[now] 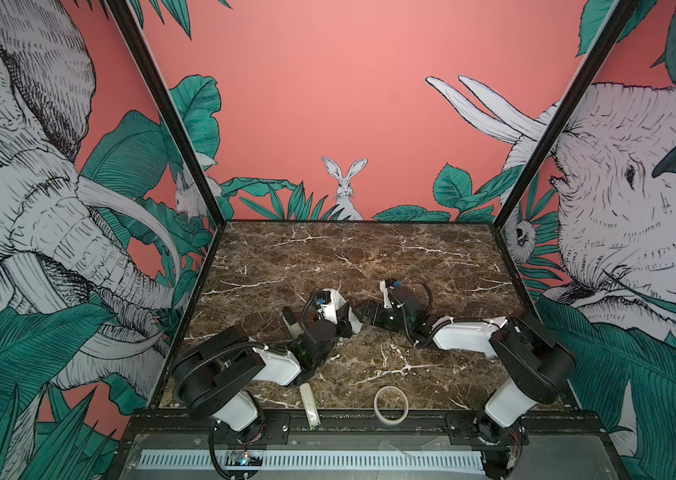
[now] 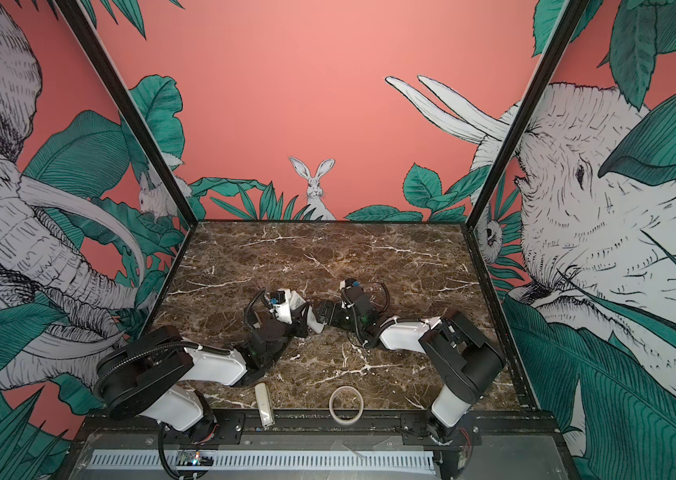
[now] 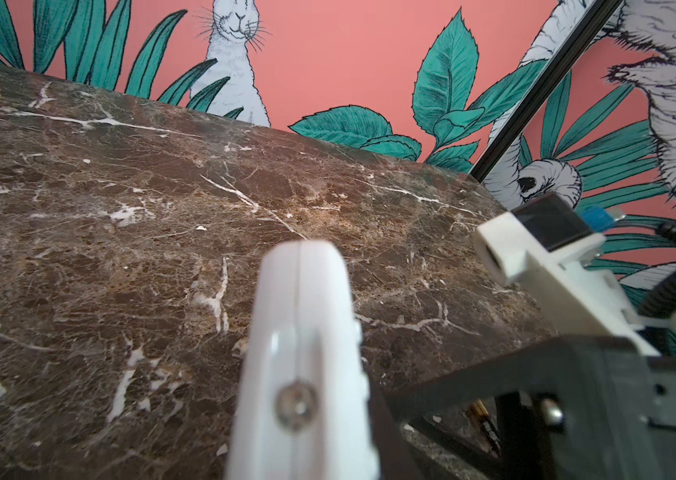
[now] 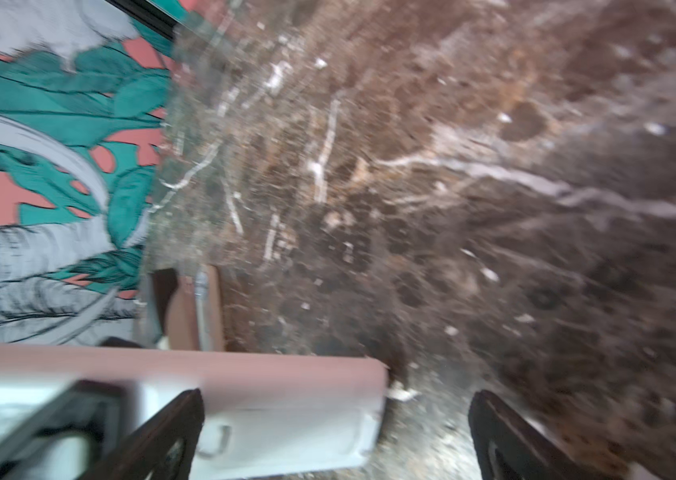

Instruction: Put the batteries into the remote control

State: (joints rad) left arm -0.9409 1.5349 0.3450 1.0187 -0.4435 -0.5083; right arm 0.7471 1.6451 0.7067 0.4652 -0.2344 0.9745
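While the dark brown marble-patterned tabletop (image 1: 411,257) is bearing both arms' work near its middle, the left gripper (image 1: 344,323) is clamping shut on the slim white rectangular plastic remote control (image 3: 307,332), which is pointing edge-on away from its wrist camera. The right gripper (image 4: 336,440) is standing wide open and empty; the remote's free end is sitting between its spread jaws, contact unclear. Likely light, rigid and slick, the shell is calling for a firm pinch across its narrow sides, clear of the back cover panel (image 4: 286,432).
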